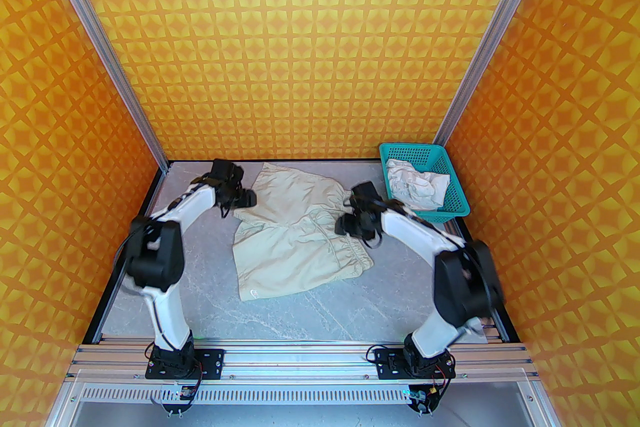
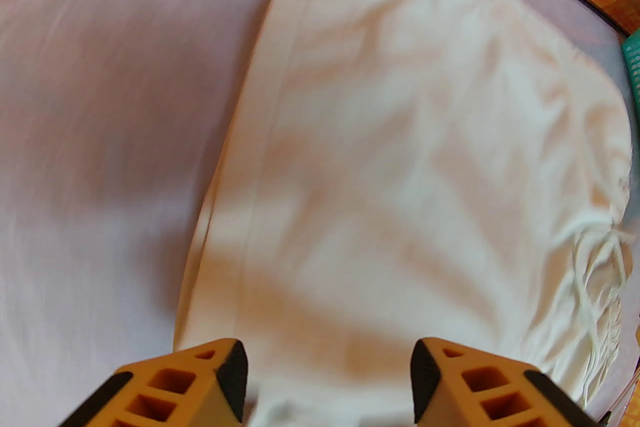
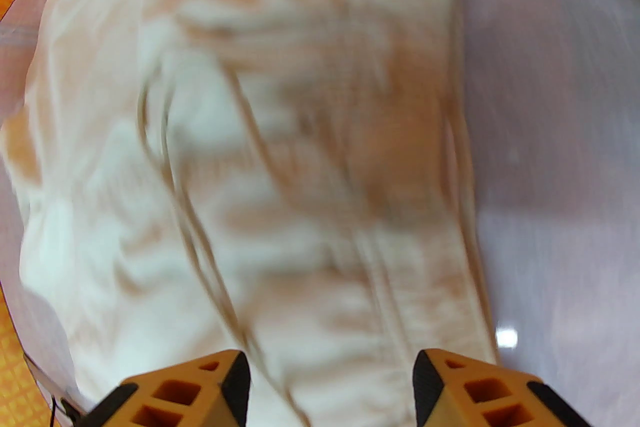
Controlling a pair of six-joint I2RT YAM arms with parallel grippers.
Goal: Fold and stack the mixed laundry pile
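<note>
On the grey table, the beige-cream elastic-banded cloth garment is lying flat, left gripper and right gripper hovering over its sides, jaws parted and empty. The crumpled white shirt is sitting in the teal mesh basket.

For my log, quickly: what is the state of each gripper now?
Left gripper: jaws open, holding nothing.
Right gripper: jaws open, holding nothing.
</note>
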